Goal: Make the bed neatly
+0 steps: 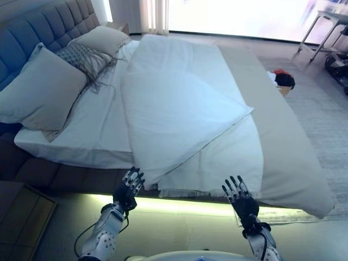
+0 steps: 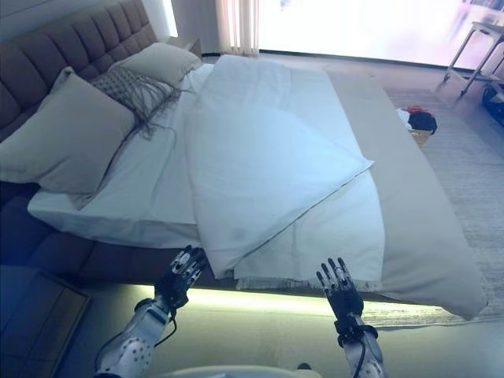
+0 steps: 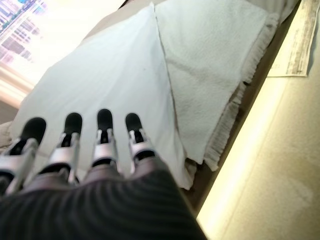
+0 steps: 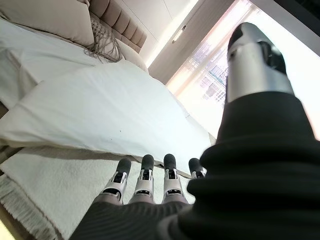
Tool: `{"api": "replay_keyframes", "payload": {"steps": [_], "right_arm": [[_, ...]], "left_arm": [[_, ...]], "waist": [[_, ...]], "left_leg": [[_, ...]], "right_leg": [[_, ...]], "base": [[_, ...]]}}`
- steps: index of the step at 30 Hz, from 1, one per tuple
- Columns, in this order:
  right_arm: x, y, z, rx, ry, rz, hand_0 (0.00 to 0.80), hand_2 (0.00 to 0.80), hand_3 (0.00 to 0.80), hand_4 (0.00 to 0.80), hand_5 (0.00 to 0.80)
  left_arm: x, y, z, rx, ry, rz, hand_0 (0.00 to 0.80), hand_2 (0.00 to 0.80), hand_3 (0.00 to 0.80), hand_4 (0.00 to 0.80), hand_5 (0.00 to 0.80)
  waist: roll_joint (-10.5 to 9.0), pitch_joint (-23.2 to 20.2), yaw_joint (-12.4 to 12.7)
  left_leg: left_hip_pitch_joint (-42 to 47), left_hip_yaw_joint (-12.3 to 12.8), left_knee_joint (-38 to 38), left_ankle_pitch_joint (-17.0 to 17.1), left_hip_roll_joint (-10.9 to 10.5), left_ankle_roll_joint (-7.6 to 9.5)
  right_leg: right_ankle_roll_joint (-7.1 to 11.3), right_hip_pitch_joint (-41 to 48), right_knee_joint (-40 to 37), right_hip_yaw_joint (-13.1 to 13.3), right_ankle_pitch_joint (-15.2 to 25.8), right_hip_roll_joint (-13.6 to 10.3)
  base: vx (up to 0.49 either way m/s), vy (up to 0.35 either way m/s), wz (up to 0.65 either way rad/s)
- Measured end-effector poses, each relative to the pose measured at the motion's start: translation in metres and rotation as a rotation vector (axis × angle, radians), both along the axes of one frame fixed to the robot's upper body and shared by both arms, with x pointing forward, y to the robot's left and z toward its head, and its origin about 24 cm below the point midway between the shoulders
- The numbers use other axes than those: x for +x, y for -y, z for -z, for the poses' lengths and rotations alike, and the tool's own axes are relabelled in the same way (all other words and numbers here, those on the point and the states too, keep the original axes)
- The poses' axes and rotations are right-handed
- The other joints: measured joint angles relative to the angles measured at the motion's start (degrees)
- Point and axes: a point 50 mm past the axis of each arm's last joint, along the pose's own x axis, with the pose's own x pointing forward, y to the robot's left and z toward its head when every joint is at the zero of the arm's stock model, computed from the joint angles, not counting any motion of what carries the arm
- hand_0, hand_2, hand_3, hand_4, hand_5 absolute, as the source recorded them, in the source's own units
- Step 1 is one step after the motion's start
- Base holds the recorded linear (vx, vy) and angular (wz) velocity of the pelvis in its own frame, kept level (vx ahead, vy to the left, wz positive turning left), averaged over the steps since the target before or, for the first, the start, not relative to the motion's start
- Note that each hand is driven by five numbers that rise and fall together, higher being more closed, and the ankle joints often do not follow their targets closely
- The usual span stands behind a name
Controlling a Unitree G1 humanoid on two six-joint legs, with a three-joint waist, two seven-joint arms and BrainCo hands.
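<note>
The bed [image 1: 283,141] lies lengthwise ahead of the robot, with the tufted upholstered headboard [image 1: 38,27] at the far left. A white duvet [image 1: 174,103] lies on the mattress, folded over on itself so that one pointed corner reaches toward the right side and another hangs over the near edge. The duvet surface is smooth with soft creases.

Under the duvet, a white textured blanket [image 1: 228,157] with a fringed hem lies at the near edge. A beige bedspread [image 1: 293,157] covers the right part of the bed and drapes over its near right corner.

The left hand [image 1: 128,187] is raised just before the near edge, just left of the hanging duvet corner. Its fingers [image 3: 102,135] are straight and slightly spread and hold nothing; in the left wrist view the duvet lies just beyond the fingertips.

The right hand [image 1: 239,197] is raised just before the fringed hem of the blanket. Its fingers [image 4: 145,177] are straight, extended and empty.

Two plain beige pillows [image 1: 46,92] and one grey knitted cushion [image 1: 81,57] with tassels rest against the headboard. A lit strip [image 1: 179,205] runs under the bed frame.
</note>
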Motion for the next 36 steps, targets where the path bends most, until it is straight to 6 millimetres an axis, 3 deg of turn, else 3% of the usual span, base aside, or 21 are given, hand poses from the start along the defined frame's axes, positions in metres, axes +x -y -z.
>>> {"api": "replay_keyframes", "payload": {"steps": [3,5,7,14,18,26,31,36], "right_arm": [[-0.002,-0.001,0.002,0.006,-0.021,-0.017,0.0,0.0,0.0,0.0,0.0],[-0.002,0.006,0.0,-0.021,-0.022,-0.021,0.0,0.0,0.0,0.0,0.0],[0.002,0.012,-0.002,-0.044,-0.021,-0.008,0.0,0.0,0.0,0.0,0.0],[-0.009,0.007,0.002,-0.009,-0.044,0.018,0.0,0.0,0.0,0.0,0.0],[-0.013,0.006,0.004,-0.006,-0.06,0.025,0.0,0.0,0.0,0.0,0.0],[-0.015,0.01,0.004,-0.019,-0.072,0.03,0.0,0.0,0.0,0.0,0.0],[-0.01,0.013,0.002,-0.046,-0.079,0.039,0.0,0.0,0.0,0.0,0.0],[-0.008,0.014,0.001,-0.023,-0.074,0.057,0.0,0.0,0.0,0.0,0.0]], "left_arm": [[-0.009,-0.003,0.006,0.0,-0.029,-0.009,0.0,0.0,0.0,0.0,0.0],[-0.008,0.001,0.005,-0.015,-0.015,0.008,0.0,0.0,0.0,0.0,0.0],[-0.005,0.003,0.003,-0.022,0.004,0.017,0.0,0.0,0.0,0.0,0.0],[-0.007,-0.004,0.002,0.013,0.003,0.03,0.0,0.0,0.0,0.0,0.0],[-0.005,-0.002,-0.004,0.006,0.027,0.037,0.0,0.0,0.0,0.0,0.0],[-0.015,0.003,0.002,-0.004,-0.004,0.051,0.0,0.0,0.0,0.0,0.0],[-0.017,0.006,0.003,-0.02,-0.004,0.071,0.0,0.0,0.0,0.0,0.0],[-0.012,-0.002,-0.001,0.016,0.007,0.084,0.0,0.0,0.0,0.0,0.0]], "waist": [[-0.16,0.2,0.2],[0.75,0.5,0.1],[2.29,0.9,0.0],[2.16,1.0,-0.2],[2.26,1.1,-0.1],[2.37,1.4,0.1],[2.05,2.0,1.1],[1.31,1.4,1.6]], "left_leg": [[-2.8,-0.4,6.1,-1.0,0.1,1.79],[-3.1,-2.2,5.4,-2.0,0.0,2.74],[-2.7,-3.4,3.1,-2.3,-0.9,2.12],[-1.7,-3.5,0.2,-1.0,-2.7,1.13],[-1.1,-3.1,-0.3,-0.2,-2.8,0.11],[-1.0,-3.4,0.5,-0.3,-2.4,0.3],[-1.7,-7.7,1.0,-1.9,-3.1,0.48],[-1.8,-7.7,0.6,-1.9,-3.6,0.31]], "right_leg": [[-1.09,-0.3,0.8,1.9,-0.7,0.2],[-1.09,-0.9,1.0,2.4,-0.5,0.4],[-0.39,-1.9,1.8,2.5,-0.1,-0.2],[0.32,-1.6,1.5,2.5,0.1,-2.0],[0.75,-1.3,0.7,2.5,0.4,-2.1],[0.57,0.2,0.0,1.0,0.0,-1.8],[0.4,-0.1,0.3,1.3,0.2,-2.0],[0.75,-0.1,0.5,1.4,0.0,-2.6]], "base": [[0.0,0.093,-0.08],[0.037,0.162,0.04],[0.087,0.092,0.0],[0.102,0.058,0.02],[0.059,-0.04,-0.01],[-0.01,-0.061,0.07],[0.034,0.102,0.01],[0.098,0.079,-0.01]]}}
